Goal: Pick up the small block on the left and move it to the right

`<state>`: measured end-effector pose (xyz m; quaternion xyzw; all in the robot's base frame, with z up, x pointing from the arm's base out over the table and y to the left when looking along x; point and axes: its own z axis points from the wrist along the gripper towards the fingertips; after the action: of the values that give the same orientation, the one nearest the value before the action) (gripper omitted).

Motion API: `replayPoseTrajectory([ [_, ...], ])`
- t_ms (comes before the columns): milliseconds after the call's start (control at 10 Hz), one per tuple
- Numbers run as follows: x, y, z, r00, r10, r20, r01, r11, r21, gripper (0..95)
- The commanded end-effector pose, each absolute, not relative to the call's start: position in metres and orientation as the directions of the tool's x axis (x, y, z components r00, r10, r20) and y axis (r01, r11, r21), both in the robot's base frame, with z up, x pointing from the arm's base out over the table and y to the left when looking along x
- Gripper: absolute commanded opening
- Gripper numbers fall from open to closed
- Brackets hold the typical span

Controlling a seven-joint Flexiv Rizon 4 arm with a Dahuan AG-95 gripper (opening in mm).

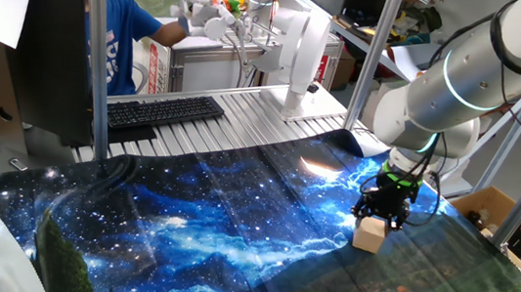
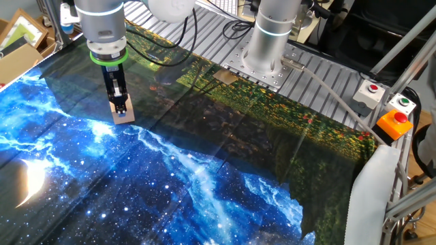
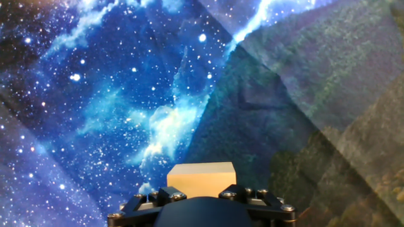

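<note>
The small block point(image 1: 370, 235) is a pale tan wooden cube at the right end of the starry blue cloth point(image 1: 200, 222). In the other fixed view the small block point(image 2: 123, 116) sits at the cloth's left part, directly under the fingers. My gripper point(image 1: 387, 212) points straight down over it, with the jaws closed against the block's sides. The hand view shows the block point(image 3: 201, 174) between the finger bases, its lower part hidden by the gripper point(image 3: 201, 197) body. The block is at the cloth's surface or just above it.
A black keyboard point(image 1: 163, 110) and a white robot base point(image 1: 300, 58) stand on the ribbed metal table behind the cloth. In the other fixed view the arm's base point(image 2: 264, 41) and a button box point(image 2: 394, 122) stand on the right. A person in blue point(image 1: 120, 34) stands at the back.
</note>
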<state>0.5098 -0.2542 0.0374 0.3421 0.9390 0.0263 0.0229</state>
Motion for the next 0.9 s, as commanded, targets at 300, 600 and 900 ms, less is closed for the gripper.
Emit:
replayPoseTrajectory([
  [300, 0.512, -0.253, 0.065, -0.795, 0.606, 0.012, 0.606, 0.794, 0.043, 0.0],
  [600, 0.508, -0.249, 0.079, -0.804, 0.594, 0.017, 0.594, 0.804, 0.014, 0.0],
  [900, 0.507, -0.248, 0.1, -0.824, 0.565, 0.052, 0.565, 0.825, -0.016, 0.0],
])
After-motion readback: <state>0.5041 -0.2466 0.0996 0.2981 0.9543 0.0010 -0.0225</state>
